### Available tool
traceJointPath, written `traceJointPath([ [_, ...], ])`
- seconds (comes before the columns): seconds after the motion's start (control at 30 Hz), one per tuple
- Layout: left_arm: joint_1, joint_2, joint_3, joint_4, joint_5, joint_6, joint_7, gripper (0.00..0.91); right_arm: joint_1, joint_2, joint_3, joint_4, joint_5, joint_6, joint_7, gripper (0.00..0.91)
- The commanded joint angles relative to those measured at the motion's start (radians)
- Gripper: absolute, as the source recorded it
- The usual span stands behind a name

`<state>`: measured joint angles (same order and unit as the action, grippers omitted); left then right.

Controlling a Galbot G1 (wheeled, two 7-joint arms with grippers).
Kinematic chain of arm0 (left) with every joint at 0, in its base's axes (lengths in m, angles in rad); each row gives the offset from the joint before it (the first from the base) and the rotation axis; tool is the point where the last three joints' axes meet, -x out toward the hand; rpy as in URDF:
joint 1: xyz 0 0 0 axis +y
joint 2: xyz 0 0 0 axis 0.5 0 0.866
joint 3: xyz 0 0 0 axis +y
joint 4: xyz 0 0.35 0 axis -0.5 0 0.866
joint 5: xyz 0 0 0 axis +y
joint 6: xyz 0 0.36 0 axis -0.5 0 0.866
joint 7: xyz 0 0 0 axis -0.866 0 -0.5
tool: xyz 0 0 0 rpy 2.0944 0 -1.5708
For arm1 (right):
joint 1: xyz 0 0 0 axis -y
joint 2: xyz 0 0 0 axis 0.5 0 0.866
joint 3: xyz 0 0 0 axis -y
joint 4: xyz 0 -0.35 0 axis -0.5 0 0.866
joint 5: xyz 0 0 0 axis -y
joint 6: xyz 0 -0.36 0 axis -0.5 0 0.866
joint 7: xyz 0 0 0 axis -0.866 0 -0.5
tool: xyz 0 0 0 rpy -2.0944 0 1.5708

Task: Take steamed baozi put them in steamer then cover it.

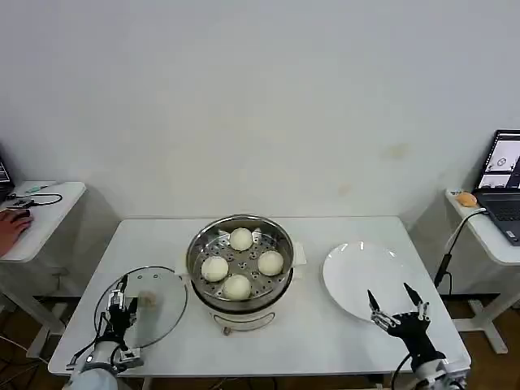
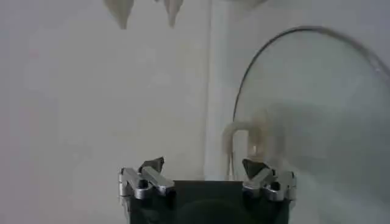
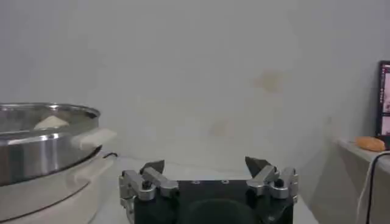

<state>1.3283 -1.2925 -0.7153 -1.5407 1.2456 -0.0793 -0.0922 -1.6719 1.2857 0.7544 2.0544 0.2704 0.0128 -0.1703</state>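
Note:
The steamer (image 1: 240, 262) stands mid-table with several off-white baozi (image 1: 241, 239) on its perforated tray. In the right wrist view the steamer (image 3: 42, 143) shows side-on, with one baozi (image 3: 52, 122) peeking over the rim. The cover (image 1: 145, 310), a clear glass lid with a whitish handle (image 1: 148, 301), lies flat on the table to the steamer's left. My left gripper (image 1: 120, 299) hovers open over the cover's left part; in the left wrist view the gripper (image 2: 203, 165) sits just short of the cover (image 2: 317, 122) and its handle (image 2: 244, 137). My right gripper (image 1: 396, 305) (image 3: 205, 164) is open and holds nothing, at the white plate's near edge.
A bare white plate (image 1: 357, 272) lies right of the steamer. Side tables flank the work table: the right one (image 1: 487, 231) carries a laptop (image 1: 504, 183) and a cable, and a person's hand (image 1: 10, 227) rests on the left one. The table's front edge is close to both grippers.

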Motion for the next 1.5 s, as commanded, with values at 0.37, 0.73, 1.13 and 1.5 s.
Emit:
traceJointPath([
  [0.37,-0.082,-0.003,0.004,0.074,-0.004,0.0,-0.005,0.907,-0.009,0.011,0.0,-0.003,-0.008,0.008,0.0,0.907],
  [0.73,-0.097,-0.007,0.019,0.114,-0.047,0.0,-0.036,0.897,-0.013,0.013,0.002,-0.007,-0.009,0.012,-0.001,0.907],
  [1.13,-0.109,-0.016,0.02,0.164,-0.068,0.001,-0.064,0.0,-0.007,0.017,-0.002,-0.016,-0.009,0.015,0.0,0.907],
  [1.5,-0.101,-0.029,0.023,0.179,-0.074,0.0,-0.072,0.0,0.0,0.021,0.0,-0.019,-0.005,0.015,0.002,0.907],
])
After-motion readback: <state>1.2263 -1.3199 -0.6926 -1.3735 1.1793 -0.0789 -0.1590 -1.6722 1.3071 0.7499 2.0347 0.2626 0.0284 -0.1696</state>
